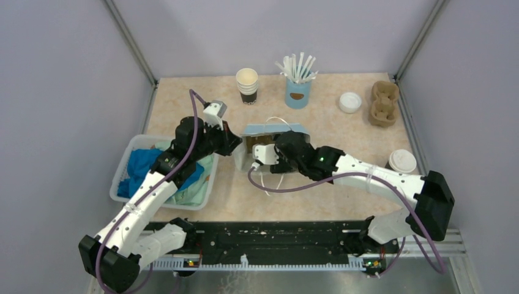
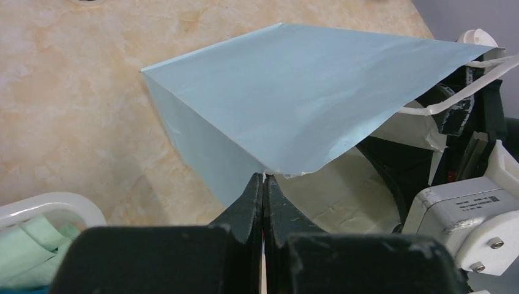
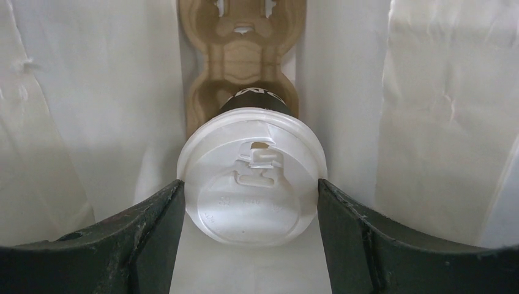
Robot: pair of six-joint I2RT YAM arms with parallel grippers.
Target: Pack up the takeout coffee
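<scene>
In the right wrist view a takeout coffee point(image 3: 251, 177) faces me lid first. Its black lower part hangs over a brown pulp carrier point(image 3: 242, 61) deep inside the white-lined bag. My right gripper point(image 3: 251, 187) is shut on it, one dark finger against each side of the white lid. The light blue paper bag point(image 1: 269, 130) rests mid-table with my right arm reaching into its mouth. My left gripper point(image 2: 264, 177) is shut on the rim of the bag point(image 2: 294, 92) at its left corner. Another lidded coffee point(image 1: 402, 161) stands at the right.
A stack of lidless cups point(image 1: 247, 84) and a blue cup of white sticks point(image 1: 298, 86) stand at the back. A loose white lid point(image 1: 350, 102) and a brown carrier point(image 1: 384, 103) lie back right. A white basket point(image 1: 122, 168) of cloths sits left.
</scene>
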